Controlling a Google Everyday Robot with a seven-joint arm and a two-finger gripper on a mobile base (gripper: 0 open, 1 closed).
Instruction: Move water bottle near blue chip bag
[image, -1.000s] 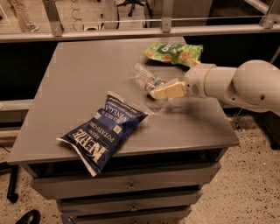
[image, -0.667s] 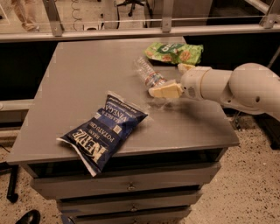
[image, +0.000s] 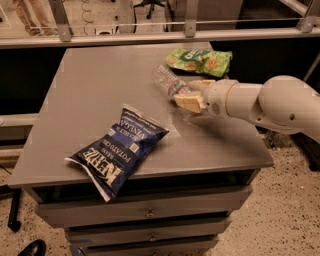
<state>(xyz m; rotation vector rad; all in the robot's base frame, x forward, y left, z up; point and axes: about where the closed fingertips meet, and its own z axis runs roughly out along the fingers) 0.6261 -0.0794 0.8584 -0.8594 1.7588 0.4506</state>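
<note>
The water bottle (image: 168, 82) is clear plastic and lies on its side at the back right of the grey table (image: 90, 95). My gripper (image: 193, 93) comes in from the right. Its cream fingers (image: 188, 102) are closing on either side of the bottle's near end, low over the tabletop. The blue chip bag (image: 118, 148) is dark navy with white lettering. It lies flat at the table's front, with one corner hanging over the front edge. It is well to the left of and in front of the bottle.
A green snack bag (image: 200, 60) lies at the table's back right, just behind the gripper. A railing (image: 150, 35) runs behind the table. Drawers (image: 150, 212) sit under the tabletop. The table's right edge is under my arm (image: 270, 102).
My arm has reached slightly further left. The bottle has shifted a little toward the back between the fingers. The blue bag has not moved.
</note>
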